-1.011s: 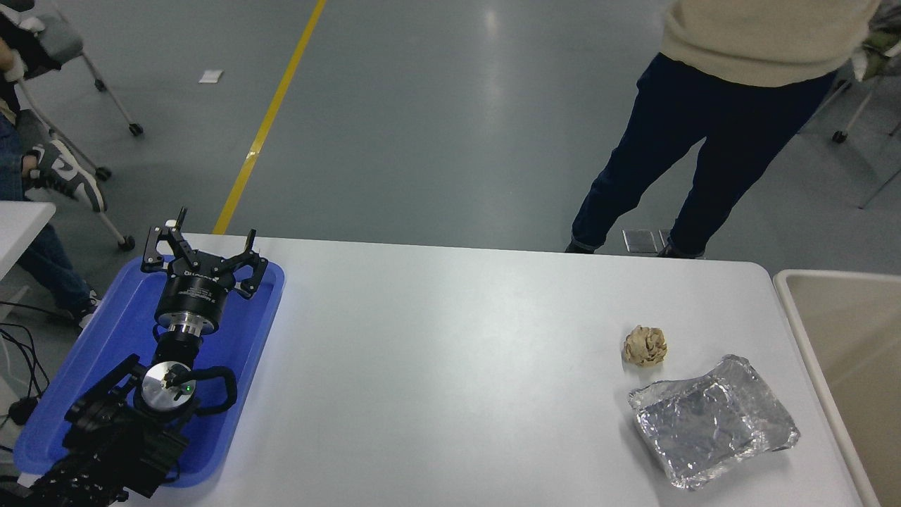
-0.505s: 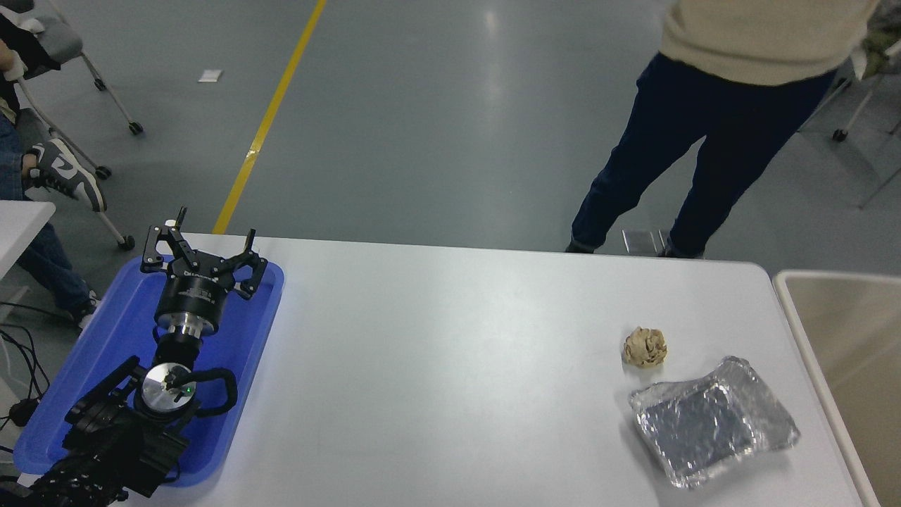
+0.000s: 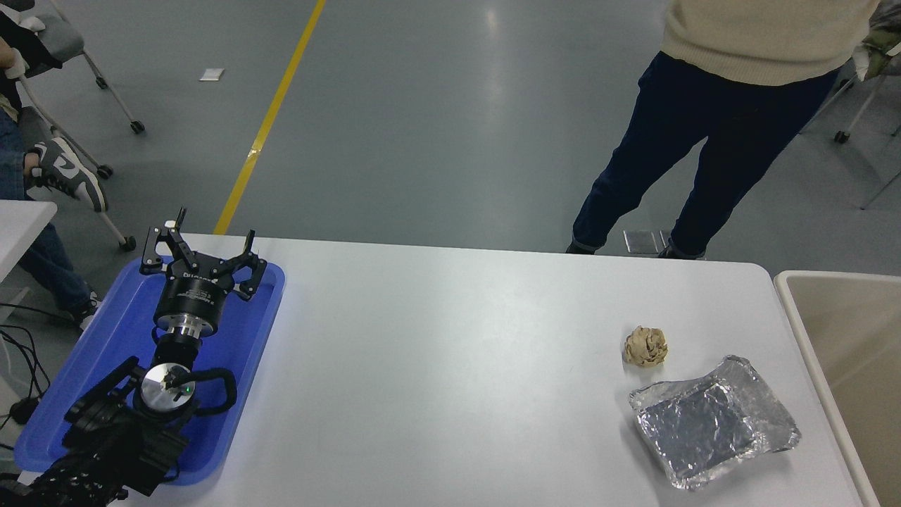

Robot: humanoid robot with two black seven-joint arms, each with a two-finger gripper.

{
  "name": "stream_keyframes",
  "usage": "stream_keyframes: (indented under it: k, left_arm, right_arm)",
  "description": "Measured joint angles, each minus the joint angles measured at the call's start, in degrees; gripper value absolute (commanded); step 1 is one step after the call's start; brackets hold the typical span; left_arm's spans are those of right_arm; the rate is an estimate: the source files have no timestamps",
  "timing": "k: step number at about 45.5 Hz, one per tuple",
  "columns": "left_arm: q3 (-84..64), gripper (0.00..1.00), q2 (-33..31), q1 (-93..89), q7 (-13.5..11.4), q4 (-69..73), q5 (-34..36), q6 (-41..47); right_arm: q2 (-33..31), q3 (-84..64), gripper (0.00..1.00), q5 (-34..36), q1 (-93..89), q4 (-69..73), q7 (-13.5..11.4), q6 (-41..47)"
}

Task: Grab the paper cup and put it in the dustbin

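Left hand wide open, empty, over blue tray.

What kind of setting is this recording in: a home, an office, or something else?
Most likely a robotics lab or industrial hall: a grey coated floor with a yellow lane line, wheeled chairs at the left, and a white table laid with test items beside a large dustbin.

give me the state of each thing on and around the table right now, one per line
left gripper: open, empty, parked over the blue tray
blue tray: flat on the table's left end, nothing seen in it
paper ball: crumpled, loose on the table
foil tray: crinkled, open side up, empty
dustbin: open-topped, beside the table's right edge, visible part empty
paper cup: not in view
right gripper: not in view
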Motion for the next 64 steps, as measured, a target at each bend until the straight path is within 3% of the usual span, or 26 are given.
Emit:
stream_keyframes:
  k: [8,9,10,11,12,42,64]
  left_arm:
    - [0.0,1.0,-0.01,0.0,-0.06,0.0,-0.01,0.06]
    - [0.0,1.0,-0.01,0.0,-0.06,0.0,-0.02,0.06]
    - [0.0,1.0,-0.01,0.0,-0.06,0.0,0.0,0.06]
    - [0.0,1.0,-0.01,0.0,-0.06,0.0,-0.01,0.06]
    - [0.0,1.0,-0.01,0.0,-0.06,0.0,-0.02,0.06]
    - [0.0,1.0,0.0,0.0,-0.07,0.01,-0.02,0.07]
    - [0.01,1.0,0.0,0.0,-0.07,0.0,0.05,0.07]
  right_arm:
    - [1.88,1.73,0.0,2.27,-3.4,-1.1,-0.48,-1.79]
    - [2.04,1.94,0.11,2.45,-3.65,-1.2,-0.53,-1.94]
    - [2.21,2.17,0.42,2.62,-3.91,-1.23,-0.55,-2.11]
    - [2.39,2.43,0.82,2.8,-4.2,-1.24,-0.57,-2.31]
    - [2.51,2.65,1.0,2.92,-4.4,-1.25,-0.59,-2.49]
    - [3.72,6.94,1.0,5.63,-1.68,0.14,-0.41,-4.13]
    - [3.61,10.47,1.0,6.11,22.46,20.96,-1.86,2.05]
